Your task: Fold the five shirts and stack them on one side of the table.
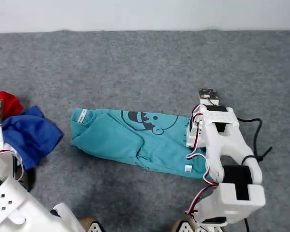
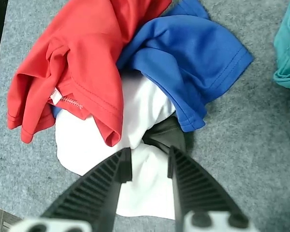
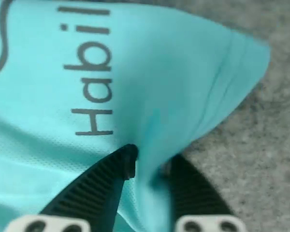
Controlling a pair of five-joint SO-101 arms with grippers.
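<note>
R gripper [image 3: 150, 162] is clenched on one end of the teal shirt [image 1: 135, 137], a long strip lying mid-surface [image 1: 135, 63]. Lift low and carry that end over to the tag end, w/ edges square. L gripper [image 2: 149, 157] hangs released over the white shirt [image 2: 145, 111].

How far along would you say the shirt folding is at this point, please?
Done: nothing looks finished yet. In hand: the right gripper pinches one end of the teal shirt, which lies partly folded lengthwise on the table. Still to do: the red shirt, blue shirt, white shirt and a dark garment sit crumpled in a heap, the open left gripper above the white one.
</note>
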